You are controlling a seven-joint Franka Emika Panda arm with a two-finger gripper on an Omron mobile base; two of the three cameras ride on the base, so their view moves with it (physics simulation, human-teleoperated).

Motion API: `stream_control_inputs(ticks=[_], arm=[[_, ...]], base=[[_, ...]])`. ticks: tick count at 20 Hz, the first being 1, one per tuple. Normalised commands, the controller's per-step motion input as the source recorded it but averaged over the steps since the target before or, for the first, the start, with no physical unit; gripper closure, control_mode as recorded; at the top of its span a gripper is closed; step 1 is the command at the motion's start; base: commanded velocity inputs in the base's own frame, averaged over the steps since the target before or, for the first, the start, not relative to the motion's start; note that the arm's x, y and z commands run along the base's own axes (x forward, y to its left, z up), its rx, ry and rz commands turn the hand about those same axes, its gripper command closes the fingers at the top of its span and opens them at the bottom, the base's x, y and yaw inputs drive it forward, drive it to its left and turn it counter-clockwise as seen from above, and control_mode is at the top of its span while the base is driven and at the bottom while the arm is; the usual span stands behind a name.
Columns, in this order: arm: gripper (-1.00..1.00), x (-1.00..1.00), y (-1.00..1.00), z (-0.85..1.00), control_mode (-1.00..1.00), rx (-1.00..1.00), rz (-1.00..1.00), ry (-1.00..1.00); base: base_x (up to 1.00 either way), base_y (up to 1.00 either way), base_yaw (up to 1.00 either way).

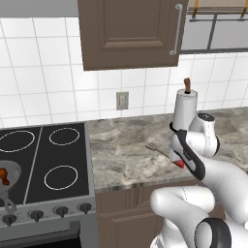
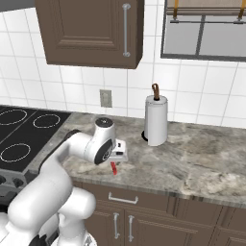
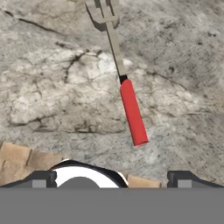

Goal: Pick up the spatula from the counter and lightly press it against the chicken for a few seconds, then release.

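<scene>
Red-handled spatula [image 3: 127, 92] lies flat on the marble counter [image 3: 52, 96], untouched; the gripper [image 3: 112, 177] hovers above its handle, jaws wide and empty. Grasping, carrying to the chicken [image 1: 4, 175], pressing and releasing all remain.

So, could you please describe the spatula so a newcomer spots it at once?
Start at the grey stone counter right of the stove. Near its front edge, left of the paper towel roll, lies the spatula. Its red handle and slotted metal head mark it.

spatula [image 3: 131, 109] on counter [image 1: 121, 145] | towel roll [image 2: 156, 120] behind it | stove [image 1: 58, 155] left of counter
</scene>
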Motion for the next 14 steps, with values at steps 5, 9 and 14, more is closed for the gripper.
stream_control_inputs(ticks=[5, 9, 14], arm=[[-1.0, 0.08, -0.03, -0.11, -1.0, 0.0, 0.05, 0.0], [-1.0, 0.12, 0.0, -0.07, -1.0, 0.0, 0.04, 0.0], [-1.0, 0.14, 0.0, -0.06, -1.0, 0.0, 0.03, 0.01]], base=[[0.0, 0.0, 0.0], [0.0, 0.0, 0.0], [0.0, 0.0, 0.0]])
